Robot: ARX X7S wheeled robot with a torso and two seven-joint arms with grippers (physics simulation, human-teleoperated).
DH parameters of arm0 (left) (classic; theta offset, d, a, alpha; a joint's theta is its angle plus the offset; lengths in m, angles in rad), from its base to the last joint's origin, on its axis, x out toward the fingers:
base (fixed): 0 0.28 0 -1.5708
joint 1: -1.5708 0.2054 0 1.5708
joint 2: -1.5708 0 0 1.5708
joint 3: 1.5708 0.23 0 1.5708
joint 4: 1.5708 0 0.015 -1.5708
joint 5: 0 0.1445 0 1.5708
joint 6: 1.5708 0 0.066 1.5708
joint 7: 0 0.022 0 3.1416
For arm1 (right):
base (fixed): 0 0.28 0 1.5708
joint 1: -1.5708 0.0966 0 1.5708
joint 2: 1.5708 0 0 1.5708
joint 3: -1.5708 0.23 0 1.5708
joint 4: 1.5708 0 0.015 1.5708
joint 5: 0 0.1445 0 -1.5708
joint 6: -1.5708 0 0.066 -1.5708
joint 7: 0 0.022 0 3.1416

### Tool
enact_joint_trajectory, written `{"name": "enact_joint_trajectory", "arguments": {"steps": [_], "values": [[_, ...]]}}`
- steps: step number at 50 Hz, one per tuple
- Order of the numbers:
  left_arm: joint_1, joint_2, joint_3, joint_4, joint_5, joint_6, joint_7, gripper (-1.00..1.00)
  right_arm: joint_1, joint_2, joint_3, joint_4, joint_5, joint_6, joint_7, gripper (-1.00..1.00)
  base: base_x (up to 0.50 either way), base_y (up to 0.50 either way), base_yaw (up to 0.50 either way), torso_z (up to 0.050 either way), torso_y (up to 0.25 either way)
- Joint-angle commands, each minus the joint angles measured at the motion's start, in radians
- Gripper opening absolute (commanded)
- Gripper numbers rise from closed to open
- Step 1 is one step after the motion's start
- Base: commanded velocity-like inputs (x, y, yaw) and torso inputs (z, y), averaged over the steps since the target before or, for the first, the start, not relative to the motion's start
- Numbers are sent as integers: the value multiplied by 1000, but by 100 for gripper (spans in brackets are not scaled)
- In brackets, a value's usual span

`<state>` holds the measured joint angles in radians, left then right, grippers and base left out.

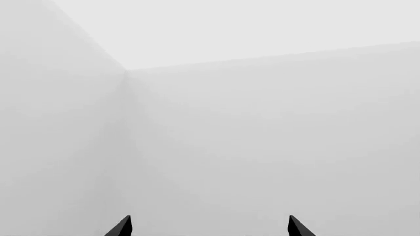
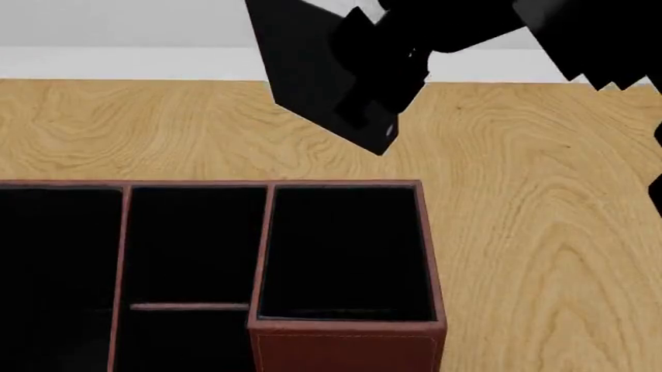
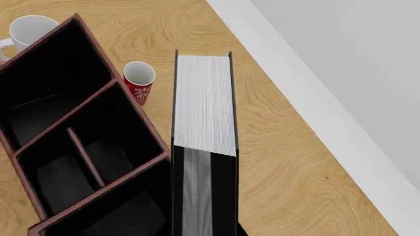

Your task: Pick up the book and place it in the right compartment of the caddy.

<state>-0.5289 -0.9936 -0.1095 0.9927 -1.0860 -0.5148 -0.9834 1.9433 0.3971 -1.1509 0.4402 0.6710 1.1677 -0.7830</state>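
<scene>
Carrying step, by the look of it: right claw [image 2: 388,108] clenched on the book [image 3: 203,105], held aloft toward the bench [image 2: 538,232] far edge, beyond the caddy [image 2: 342,341]. Next: bring over the right compartment [image 2: 346,252], lower spine-straight. Black covers, white page edges. Left claw [image 1: 208,227] released, holding nothing.

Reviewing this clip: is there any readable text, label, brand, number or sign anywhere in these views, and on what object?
No readable text in any view.
The book: plain black cover, white page edges, no title visible.
The caddy: plain stitched walls, no label.
Red cup: a white pattern on its side, too small to read.
White mug: blank.
</scene>
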Motion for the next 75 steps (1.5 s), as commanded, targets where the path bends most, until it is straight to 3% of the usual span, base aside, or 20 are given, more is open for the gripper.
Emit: {"name": "enact_joint_trajectory", "arguments": {"steps": [1,19,75], "values": [[23,14,7,-8,26,17,15,100,-2,61,-39,-112,-12,32,-41,-100,0,0,0,0,0],[24,18,17,-10,31,30,20,100,-50,132,-9,-294,70,119,-7,-100,0,0,0,1,1],[44,10,39,-14,48,43,9,100,-306,131,-27,-276,70,4,92,-100,0,0,0,0,1]]}}
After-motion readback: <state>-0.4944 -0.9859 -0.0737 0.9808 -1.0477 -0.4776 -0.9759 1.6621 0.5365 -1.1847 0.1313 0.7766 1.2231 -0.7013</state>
